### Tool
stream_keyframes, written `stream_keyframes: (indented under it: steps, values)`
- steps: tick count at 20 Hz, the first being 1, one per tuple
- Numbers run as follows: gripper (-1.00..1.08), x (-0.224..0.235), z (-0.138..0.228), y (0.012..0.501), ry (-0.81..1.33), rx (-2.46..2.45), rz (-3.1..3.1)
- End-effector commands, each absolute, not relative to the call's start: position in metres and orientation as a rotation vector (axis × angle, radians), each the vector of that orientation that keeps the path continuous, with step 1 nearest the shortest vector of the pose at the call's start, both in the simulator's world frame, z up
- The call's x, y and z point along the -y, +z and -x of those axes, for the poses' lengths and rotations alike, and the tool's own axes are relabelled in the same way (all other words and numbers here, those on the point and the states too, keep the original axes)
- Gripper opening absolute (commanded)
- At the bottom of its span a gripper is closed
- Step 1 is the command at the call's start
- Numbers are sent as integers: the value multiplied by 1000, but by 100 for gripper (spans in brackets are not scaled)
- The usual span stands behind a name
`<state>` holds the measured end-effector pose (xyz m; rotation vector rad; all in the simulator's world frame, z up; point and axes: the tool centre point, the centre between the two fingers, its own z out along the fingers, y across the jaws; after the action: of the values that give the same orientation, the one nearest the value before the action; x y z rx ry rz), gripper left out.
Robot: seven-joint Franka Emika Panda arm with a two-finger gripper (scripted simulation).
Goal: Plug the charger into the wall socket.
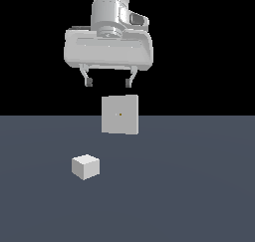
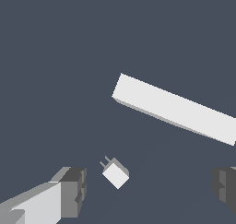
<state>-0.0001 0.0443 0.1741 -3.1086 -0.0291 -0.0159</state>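
- Hovering high above the surface (image 1: 199,196), the gripper (image 1: 109,81) is spread wide, holding nothing.
- Charger (image 1: 85,167) stands apart from socket (image 1: 120,114), open floor between.

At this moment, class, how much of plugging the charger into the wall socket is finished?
Nothing looks done yet. The charger sits alone on the floor, apart from the upright wall socket. In hand: nothing; the pincer hangs open above both, empty. Left: grasp the charger, carry it over, push its prongs into the socket.
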Motion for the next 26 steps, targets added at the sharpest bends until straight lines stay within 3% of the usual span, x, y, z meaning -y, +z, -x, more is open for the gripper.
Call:
stream_keyframes:
  steps: [1, 26]
  values:
    - [100, -44, 0, 174, -16, 29, 3109]
    - [100, -66, 41, 123, -168, 625, 3014]
